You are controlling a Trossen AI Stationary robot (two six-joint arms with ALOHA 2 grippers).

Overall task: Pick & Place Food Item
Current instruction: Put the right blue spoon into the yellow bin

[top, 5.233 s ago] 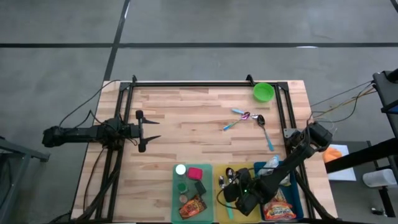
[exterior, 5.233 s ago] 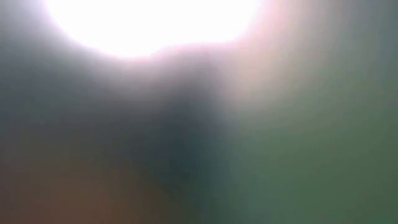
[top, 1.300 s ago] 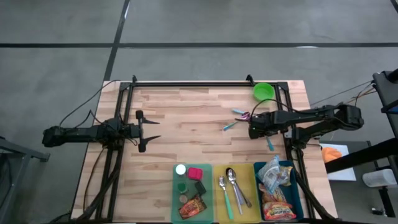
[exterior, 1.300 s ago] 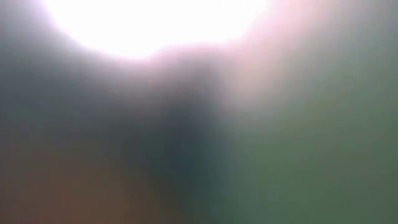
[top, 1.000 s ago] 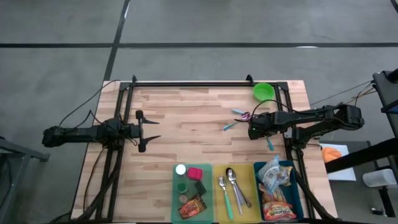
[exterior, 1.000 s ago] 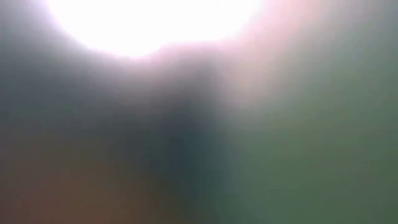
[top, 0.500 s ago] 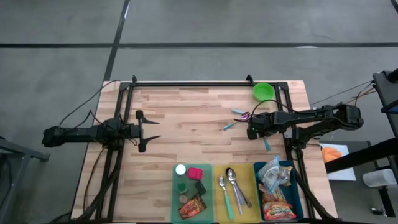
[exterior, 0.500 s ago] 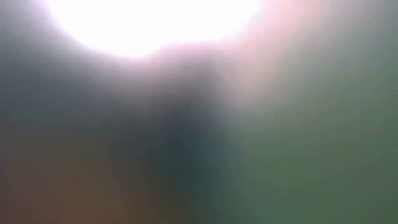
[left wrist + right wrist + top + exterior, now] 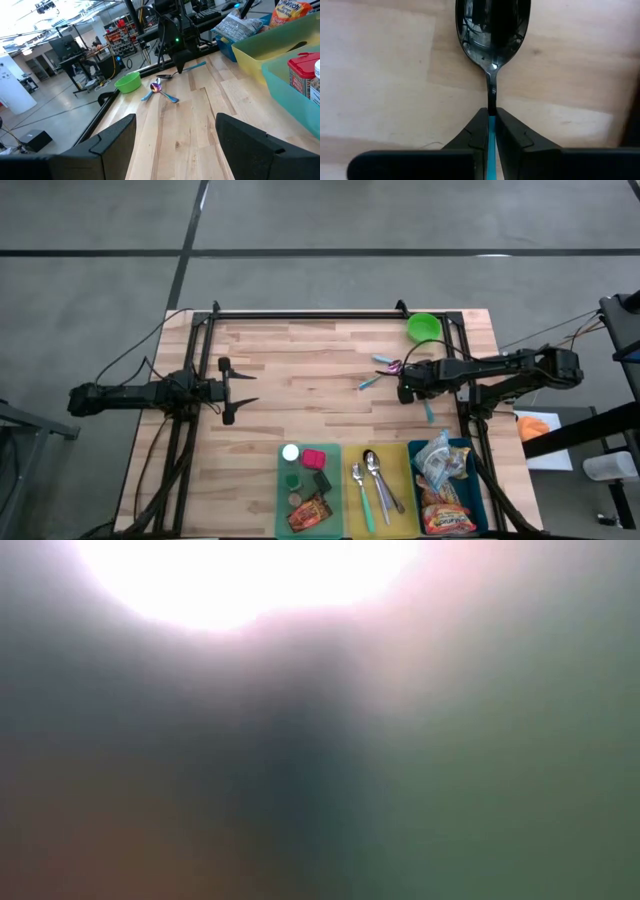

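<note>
Pale wooden planks form the desk (image 9: pixel 300 390), ringed by a black metal frame. Along its near edge sit three plastic bins, green (image 9: pixel 308 489), yellow (image 9: pixel 376 483) and blue (image 9: pixel 444 488), the blue one holding crinkly snack bags. A round green bowl (image 9: pixel 424 328) stands far right. The right hand (image 9: pixel 491 127) pinches the blue handle of a glossy spoon (image 9: pixel 492 25); the left hand (image 9: pixel 243 389) waits wide open at left.

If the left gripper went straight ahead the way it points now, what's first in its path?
Probably the two small spoons crossed mid-table; bare wood lies before them. The left gripper is open, and depth is hard to judge, so it might pass beside them.
</note>
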